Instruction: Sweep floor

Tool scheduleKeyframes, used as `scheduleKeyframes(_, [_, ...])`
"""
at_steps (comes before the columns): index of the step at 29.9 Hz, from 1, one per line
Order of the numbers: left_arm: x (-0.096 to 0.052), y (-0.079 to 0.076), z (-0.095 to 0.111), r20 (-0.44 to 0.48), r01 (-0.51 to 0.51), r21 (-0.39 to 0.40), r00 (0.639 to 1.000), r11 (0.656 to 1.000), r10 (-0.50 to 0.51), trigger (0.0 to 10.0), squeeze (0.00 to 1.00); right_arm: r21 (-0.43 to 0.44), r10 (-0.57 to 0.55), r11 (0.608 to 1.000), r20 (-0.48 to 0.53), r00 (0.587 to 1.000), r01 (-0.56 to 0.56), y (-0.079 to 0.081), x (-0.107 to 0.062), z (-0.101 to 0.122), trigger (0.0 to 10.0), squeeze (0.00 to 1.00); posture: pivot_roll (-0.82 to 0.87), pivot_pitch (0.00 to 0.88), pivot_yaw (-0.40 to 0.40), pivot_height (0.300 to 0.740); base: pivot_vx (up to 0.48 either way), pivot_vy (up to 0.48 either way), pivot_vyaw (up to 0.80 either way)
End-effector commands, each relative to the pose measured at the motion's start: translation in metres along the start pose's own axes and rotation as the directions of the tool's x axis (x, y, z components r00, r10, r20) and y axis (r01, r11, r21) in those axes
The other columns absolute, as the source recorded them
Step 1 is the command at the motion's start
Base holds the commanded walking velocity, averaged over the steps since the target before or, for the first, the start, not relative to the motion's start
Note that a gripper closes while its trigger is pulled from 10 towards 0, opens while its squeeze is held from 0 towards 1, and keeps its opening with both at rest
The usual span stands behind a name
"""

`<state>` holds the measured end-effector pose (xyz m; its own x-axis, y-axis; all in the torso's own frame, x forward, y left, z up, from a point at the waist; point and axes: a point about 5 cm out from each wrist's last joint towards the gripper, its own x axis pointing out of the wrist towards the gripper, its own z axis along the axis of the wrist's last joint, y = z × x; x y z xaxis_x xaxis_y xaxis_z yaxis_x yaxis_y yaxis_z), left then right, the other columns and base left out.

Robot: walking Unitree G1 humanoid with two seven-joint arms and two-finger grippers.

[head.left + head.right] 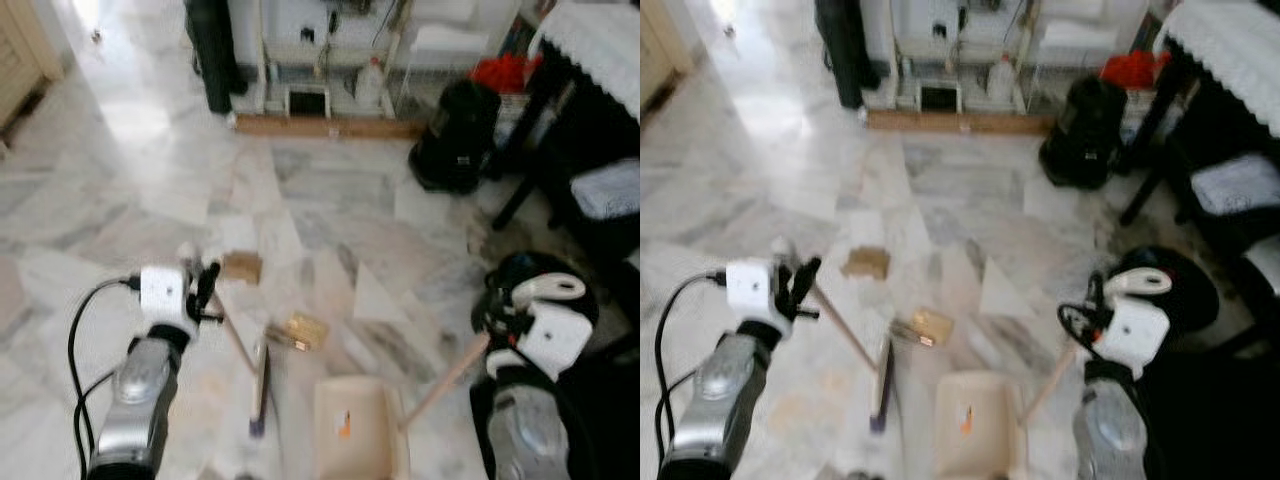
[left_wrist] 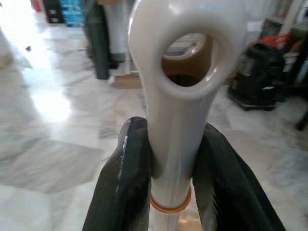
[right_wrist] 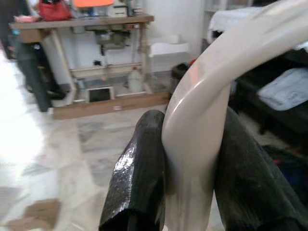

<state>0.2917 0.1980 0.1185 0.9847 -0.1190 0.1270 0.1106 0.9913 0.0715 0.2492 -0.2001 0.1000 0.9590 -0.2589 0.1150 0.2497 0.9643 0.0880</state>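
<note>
Left gripper: clamped tight on the pale top end of the broom handle, its 2 black fingers pressed against either side just below the hanging hole.

Right gripper: closed around the curved cream grip of the dustpan handle, held up at the robot's right side.

Broom: its stick slants down from the left gripper toward the middle of the floor; the head rests on the marble floor just left of the dustpan.

Dustpan: cream pan flat on the floor right in front of the robot, mouth facing left, its wooden stick rising to the right.

Debris: 2 brown scraps, one near the left gripper, one just beyond the broom head and the pan's mouth.

Key relation: the nearer scrap lies ahead of the pan, so I'd judge the left arm's broom should draw it back toward the robot, then right into the pan.

Background: a dark bag stands well apart.
</note>
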Motion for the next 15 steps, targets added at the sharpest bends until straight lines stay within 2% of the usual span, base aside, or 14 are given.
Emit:
scheduleKeyframes(1, [0.0013,-0.0048,0.0073,0.035,0.028,0.016,0.999,0.999,-0.028,10.0,0.00,-0.002,-0.020,1.000,0.028,0.999,0.020,-0.0063,-0.0003,0.0055,10.0,0.00,0.04,0.154,-0.030,0.740,0.000,0.000,0.00])
scheduleKeyframes(15, [0.0059,-0.0081,0.0150,0.058,0.041,0.041,0.997,0.998,-0.043,10.0,0.00,-0.035,-0.055,0.998,0.077,0.995,0.058,-0.0150,0.0029,0.0149,10.0,0.00,0.04,0.153,-0.030,0.740,0.000,0.000,0.00])
